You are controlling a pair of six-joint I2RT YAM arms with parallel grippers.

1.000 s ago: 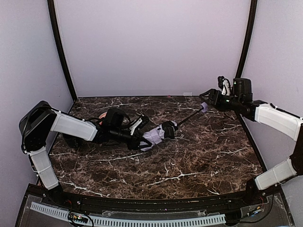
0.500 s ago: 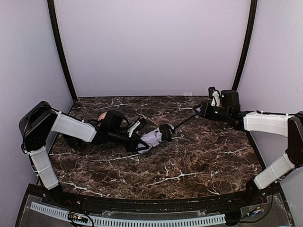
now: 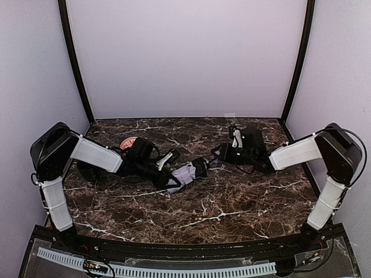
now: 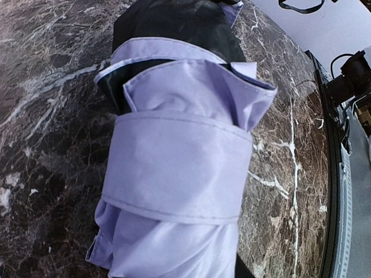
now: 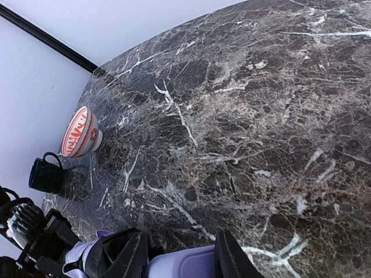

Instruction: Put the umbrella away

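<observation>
The umbrella is held just above the marble table as a short bundle of pale lavender fabric with black underside showing. My left gripper is shut on the bundle from the left. In the left wrist view the fabric, bound by a lavender band, fills the frame and hides the fingers. My right gripper is shut on the lavender handle, which sits between its black fingers right against the bundle. The shaft is hidden.
A small red-patterned bowl stands behind my left arm, also seen as the bowl in the right wrist view, with a dark mug next to it. Black frame posts and pale walls close in the table.
My right gripper has closed on the handle and travelled left from the back right, pushing the handle up to the bundle so the long shaft no longer shows. The left arm barely shifted.
</observation>
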